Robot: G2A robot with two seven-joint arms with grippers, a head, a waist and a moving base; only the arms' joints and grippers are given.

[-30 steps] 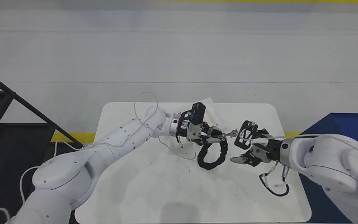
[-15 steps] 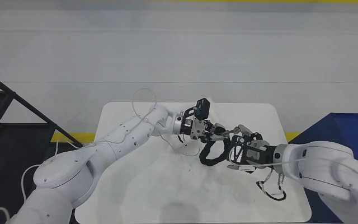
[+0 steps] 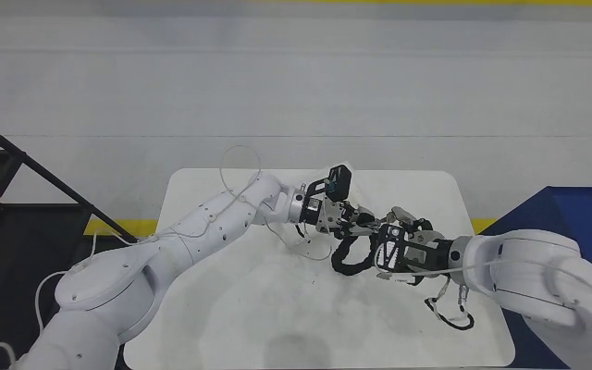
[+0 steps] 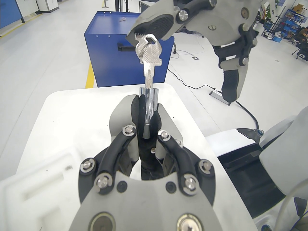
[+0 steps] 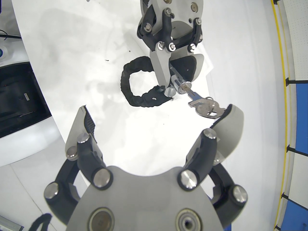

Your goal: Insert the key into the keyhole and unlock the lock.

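Note:
My left gripper (image 4: 145, 111) is shut on a silver lock cylinder (image 4: 148, 111) whose black cable loop (image 5: 134, 90) hangs down to the white table (image 3: 231, 305). A silver key (image 4: 149, 54) sits with its blade in the keyhole and its head sticking out. My right gripper (image 5: 156, 116) stands open around the key's head. One of its fingertips (image 5: 231, 116) touches the key (image 5: 204, 105), while the other is well apart. In the top view both grippers meet at the table's middle, left gripper (image 3: 356, 220) facing right gripper (image 3: 384, 250).
A white foam block (image 4: 43, 181) lies on the table near my left wrist. A blue cabinet (image 4: 125, 56) stands beyond the table's edge. A black cord (image 3: 449, 310) hangs by the right arm.
The right gripper has moved in from the right up to the key and lock. The left gripper with the lock has shifted slightly to the right.

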